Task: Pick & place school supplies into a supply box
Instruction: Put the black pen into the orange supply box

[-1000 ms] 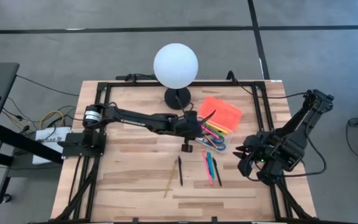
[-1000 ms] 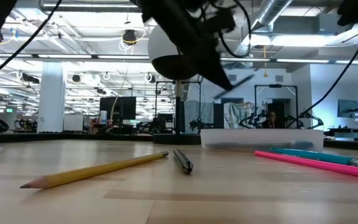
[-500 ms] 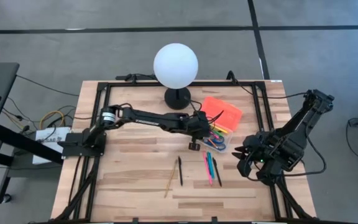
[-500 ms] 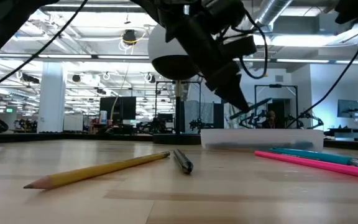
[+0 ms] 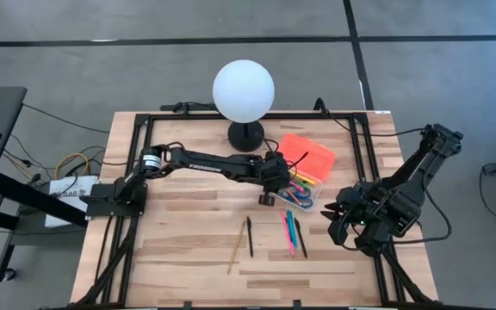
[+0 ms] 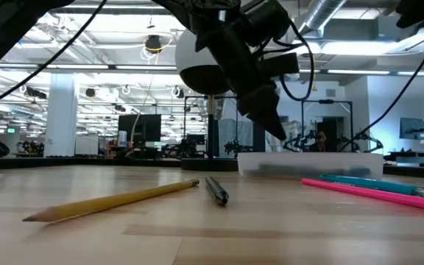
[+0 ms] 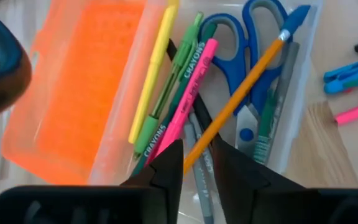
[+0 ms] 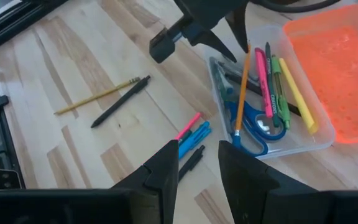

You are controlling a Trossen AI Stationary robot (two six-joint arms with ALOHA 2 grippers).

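Note:
The supply box [image 5: 306,191] is a clear case with its orange lid [image 5: 310,153] folded open; it sits right of the table's centre. Inside lie blue-handled scissors [image 7: 248,59], pink, green and yellow crayons and grey pens. My left gripper [image 7: 196,152] hangs over the box's left end, opening around an orange pencil [image 7: 247,81]. On the table near the box lie a yellow pencil [image 5: 237,251], a black pen [image 5: 250,235] and pink, blue and black pens [image 5: 291,231]. My right gripper [image 5: 336,220] waits open by the right edge. My left gripper is letting go of the orange pencil near its plain end [image 7: 199,144] between its two fingers, coming from above and slanting toward the table's right. The pencil runs along the box, sloping down from the fingers. Its blue-capped end [image 7: 294,15] lies over the scissors in the box.
A white globe lamp [image 5: 244,90] on a black foot stands at the far edge, just left of the orange lid. The loose pens lie between the box and the near edge. A black metal frame [image 5: 136,172] rims the table.
My left gripper has moved right toward the box and come down over its left end, now opening around the pencil. The pencil, earlier carried in the air with its free end raised, now slopes down into the box.

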